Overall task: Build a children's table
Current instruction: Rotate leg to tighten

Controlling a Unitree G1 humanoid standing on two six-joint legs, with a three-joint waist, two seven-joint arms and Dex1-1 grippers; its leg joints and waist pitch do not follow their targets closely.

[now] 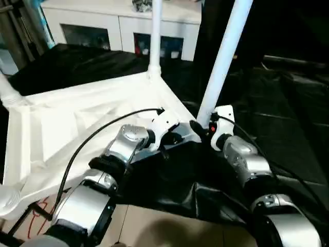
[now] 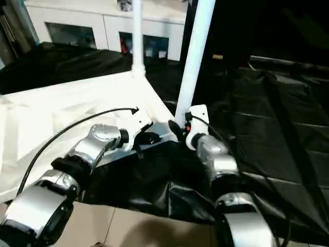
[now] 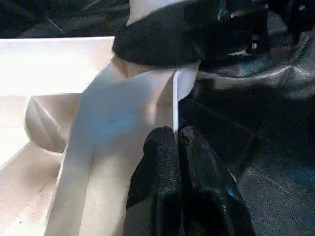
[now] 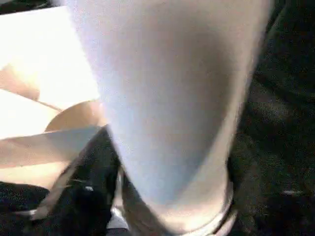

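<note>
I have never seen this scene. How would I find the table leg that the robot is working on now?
Look for the white table top lying upside down on the black sheet, ribbed side up. Go to its near corner between the two silver arms, where the right gripper meets the foot of a leg. Unlike the upright leg at the far corner, this one leans.

Upturned white table top (image 1: 77, 123), leaning leg (image 1: 223, 59) at near corner, both tools beside it
</note>
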